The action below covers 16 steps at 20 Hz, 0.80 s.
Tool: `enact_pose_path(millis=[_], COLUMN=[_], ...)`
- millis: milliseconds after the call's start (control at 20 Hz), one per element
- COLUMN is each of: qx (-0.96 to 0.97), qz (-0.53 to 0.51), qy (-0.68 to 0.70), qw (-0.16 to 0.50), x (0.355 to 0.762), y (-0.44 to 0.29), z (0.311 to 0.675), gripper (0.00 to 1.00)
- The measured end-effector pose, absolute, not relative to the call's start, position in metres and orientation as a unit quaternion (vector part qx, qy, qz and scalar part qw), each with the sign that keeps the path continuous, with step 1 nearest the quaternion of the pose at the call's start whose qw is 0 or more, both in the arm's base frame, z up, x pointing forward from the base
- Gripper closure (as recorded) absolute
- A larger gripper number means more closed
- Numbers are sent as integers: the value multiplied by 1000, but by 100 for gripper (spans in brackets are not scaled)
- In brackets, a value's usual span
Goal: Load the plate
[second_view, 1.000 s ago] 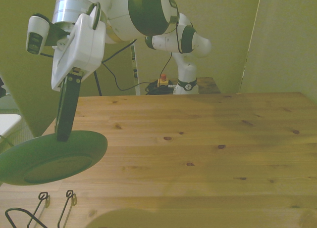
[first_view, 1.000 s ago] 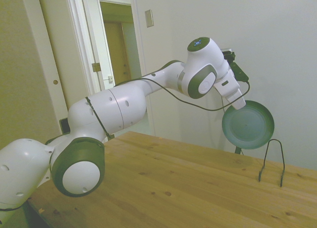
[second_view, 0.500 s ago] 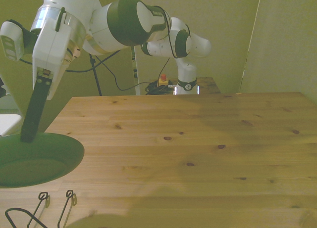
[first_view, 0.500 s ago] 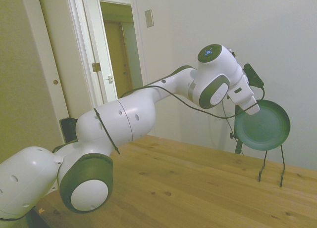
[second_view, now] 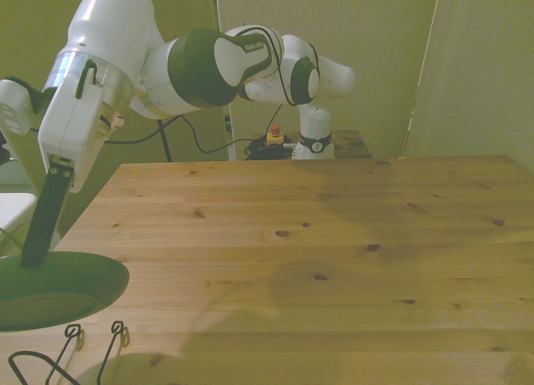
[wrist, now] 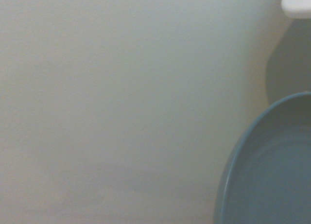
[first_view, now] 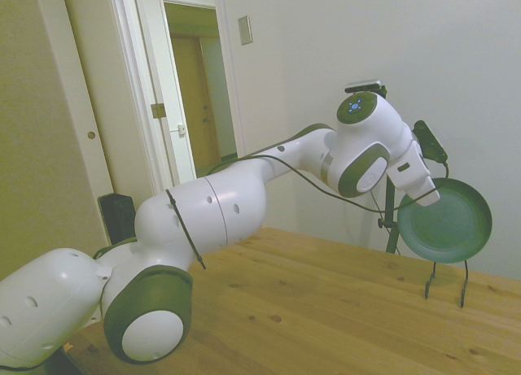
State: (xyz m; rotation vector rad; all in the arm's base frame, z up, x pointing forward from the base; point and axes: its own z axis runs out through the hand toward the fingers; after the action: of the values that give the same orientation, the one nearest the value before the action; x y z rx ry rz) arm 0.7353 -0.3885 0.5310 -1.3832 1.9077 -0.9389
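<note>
Plate held in the air above a wire rack at the table's end.

In the side view, you see the gripper (first_view: 429, 198) clamped on the rim of the plate (first_view: 446, 226), which hangs tilted on edge, its hollow face toward the camera. Just below it, at 6 o'clock, the wire rack (first_view: 447, 279) stands on the wooden table (first_view: 309, 302); the plate's lower edge overlaps the rack's top. In the front view, the plate (second_view: 54, 286) sits at your 8 o'clock, with the rack's loops (second_view: 71, 352) directly under it. In the wrist view, you get only a curved slice of the plate (wrist: 272, 170) against a pale wall (wrist: 121, 88).
</note>
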Motion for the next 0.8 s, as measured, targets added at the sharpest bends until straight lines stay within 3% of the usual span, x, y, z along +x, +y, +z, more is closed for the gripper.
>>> enact_pose_path(millis=[250,800], qx=[-513,-496], qz=[-358,-369], qy=[723,717], qw=[292,322], x=[735,744], y=[-401,-394], z=[508,496], gripper=[100,100])
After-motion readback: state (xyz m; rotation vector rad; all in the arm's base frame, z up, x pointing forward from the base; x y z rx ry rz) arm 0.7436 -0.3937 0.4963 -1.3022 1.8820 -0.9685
